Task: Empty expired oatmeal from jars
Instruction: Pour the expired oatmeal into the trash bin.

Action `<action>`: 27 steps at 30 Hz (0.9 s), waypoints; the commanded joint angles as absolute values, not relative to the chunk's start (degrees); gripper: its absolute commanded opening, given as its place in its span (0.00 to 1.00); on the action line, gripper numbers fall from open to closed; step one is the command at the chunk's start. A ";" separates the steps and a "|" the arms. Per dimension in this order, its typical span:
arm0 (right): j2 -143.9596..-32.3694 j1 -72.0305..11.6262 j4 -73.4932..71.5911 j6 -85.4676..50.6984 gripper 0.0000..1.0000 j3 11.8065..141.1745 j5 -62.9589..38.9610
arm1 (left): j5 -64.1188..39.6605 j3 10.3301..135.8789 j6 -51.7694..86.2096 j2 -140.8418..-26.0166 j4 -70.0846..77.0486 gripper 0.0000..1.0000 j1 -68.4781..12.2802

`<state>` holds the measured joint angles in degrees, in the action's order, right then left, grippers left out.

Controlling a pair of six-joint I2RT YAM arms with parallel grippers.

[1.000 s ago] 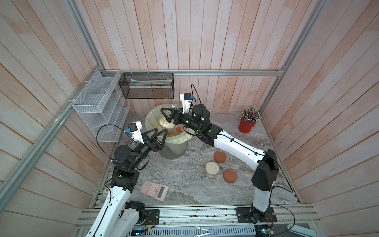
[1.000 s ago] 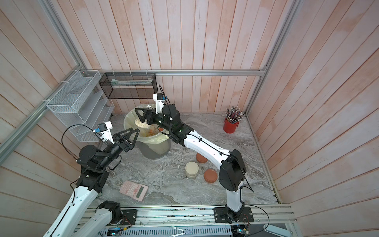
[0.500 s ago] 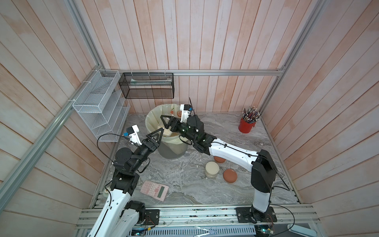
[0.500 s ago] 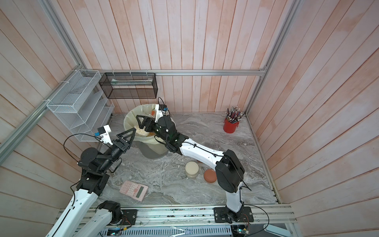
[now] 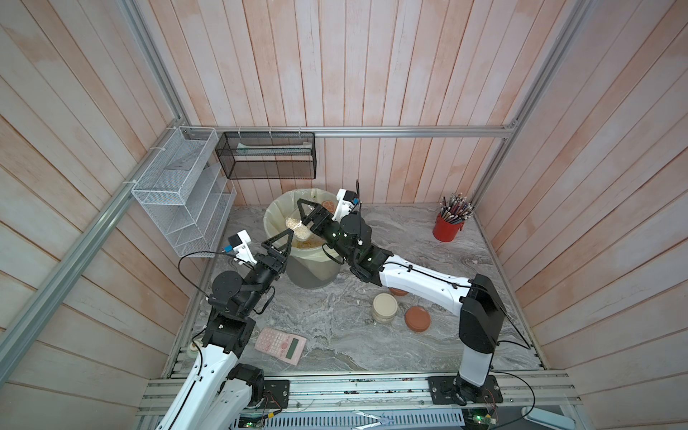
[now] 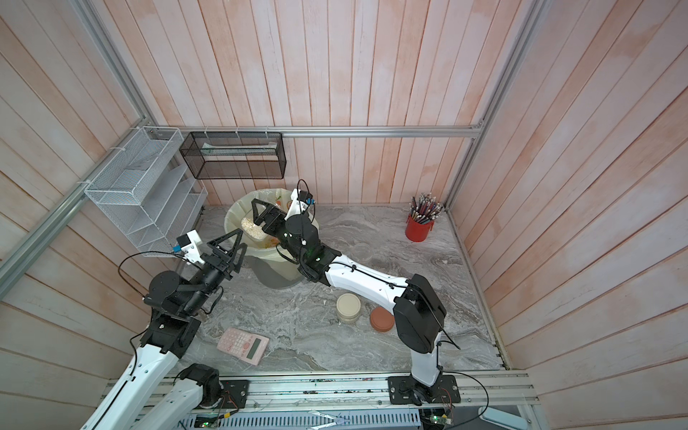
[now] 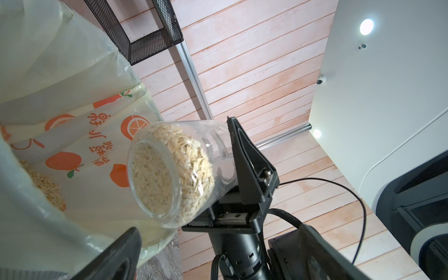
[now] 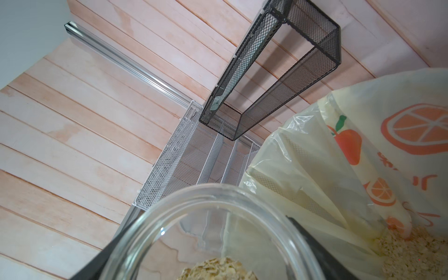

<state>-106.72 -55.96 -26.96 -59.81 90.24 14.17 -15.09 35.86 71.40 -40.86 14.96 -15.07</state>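
My right gripper (image 5: 299,219) is shut on a clear, lidless jar (image 5: 296,228) tilted on its side over the lined grey bin (image 5: 312,275). Pale oatmeal (image 7: 157,179) fills only part of the jar; in the right wrist view the glass rim (image 8: 218,194) and a heap of flakes show. More oatmeal (image 8: 412,254) lies in the bin. My left gripper (image 5: 284,242) is open and empty by the bin's near rim, just below the jar. A cream-lidded jar (image 5: 384,307) stands on the table beside a terracotta-orange lid (image 5: 417,318). An empty clear jar (image 6: 362,252) stands beyond my right arm.
The cream orange-print liner (image 5: 275,216) drapes over the bin's rim. A red pencil cup (image 5: 448,231) stands at the back right and a pink calculator (image 5: 281,342) lies front left. A white mesh rack (image 5: 178,197) and a black mesh basket (image 5: 266,156) hang on the walls.
My right arm has dropped lower and drawn back, bringing the tilted jar down over the bin's mouth. My left gripper has shifted only slightly and stays open.
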 commanded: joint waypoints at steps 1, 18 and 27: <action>-104.74 -56.86 -29.62 -64.88 0.45 93.35 17.35 | -11.95 34.10 73.21 -41.48 19.16 1.00 -16.13; -110.04 -58.01 -16.71 -73.95 0.44 105.94 20.08 | -5.28 32.97 73.59 -48.78 33.03 1.00 -18.49; -113.50 -58.58 -15.10 -76.31 0.44 110.16 20.85 | -0.17 32.09 72.14 -49.52 38.35 1.00 -18.68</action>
